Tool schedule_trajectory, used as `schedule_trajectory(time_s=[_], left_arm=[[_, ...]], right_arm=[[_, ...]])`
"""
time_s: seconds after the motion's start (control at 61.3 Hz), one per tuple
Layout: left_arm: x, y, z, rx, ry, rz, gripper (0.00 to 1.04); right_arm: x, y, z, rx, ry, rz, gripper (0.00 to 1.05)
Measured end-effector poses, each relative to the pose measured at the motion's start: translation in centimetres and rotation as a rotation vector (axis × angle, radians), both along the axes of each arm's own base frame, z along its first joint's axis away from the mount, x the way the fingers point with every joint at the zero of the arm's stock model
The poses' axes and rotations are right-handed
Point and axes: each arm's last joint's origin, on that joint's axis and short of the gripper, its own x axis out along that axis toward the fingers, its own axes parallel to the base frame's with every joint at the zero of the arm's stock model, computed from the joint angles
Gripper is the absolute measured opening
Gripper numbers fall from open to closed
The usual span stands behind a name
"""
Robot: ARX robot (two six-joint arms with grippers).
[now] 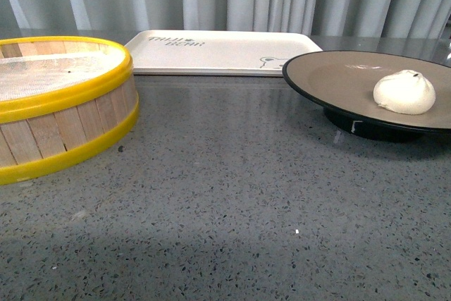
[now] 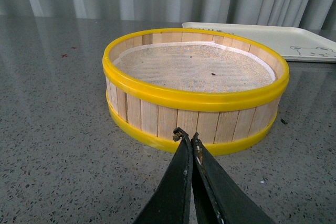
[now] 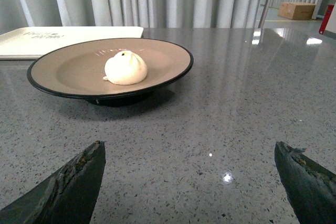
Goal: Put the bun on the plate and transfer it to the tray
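Your table (image 1: 232, 202) is grey speckled stone, glossy. Three things sit directly on it. The cream tray (image 1: 218, 51) lies flat, farthest back. A wooden basket (image 1: 67, 128) with yellow rims stands nearer than the tray, off its left end. A black-rimmed plate (image 1: 331, 79) stands nearer, at the tray's right corner; you can't tell whether they touch.

Tabletop (image 1: 232, 195): speckled grey stone, polished. Steamer basket (image 2: 194, 121): wood slats, glossy yellow bands, white mesh cloth liner. Plate (image 3: 79, 72): matt brown-grey inside, glossy black rim. Tray (image 1: 218, 51): smooth cream plastic. Bun (image 3: 126, 68): matt white dough.
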Motion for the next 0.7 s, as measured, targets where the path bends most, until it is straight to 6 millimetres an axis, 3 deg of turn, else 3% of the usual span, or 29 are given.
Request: schedule_trajectory(time_s=[0.457,0.62,0.701], left_arm=[[-1.4,0.0,-0.3,0.000,0.006,0.000,0.04],[-1.4,0.0,-0.3,0.000,0.006,0.000,0.41],[-1.4,0.0,-0.3,0.000,0.006,0.000,0.54]], right_arm=[[0.0,0.0,0.0,0.000,0.000,0.000,0.96],[0.0,0.0,0.0,0.000,0.000,0.000,0.96],[0.0,0.0,0.0,0.000,0.000,0.000,0.96]])
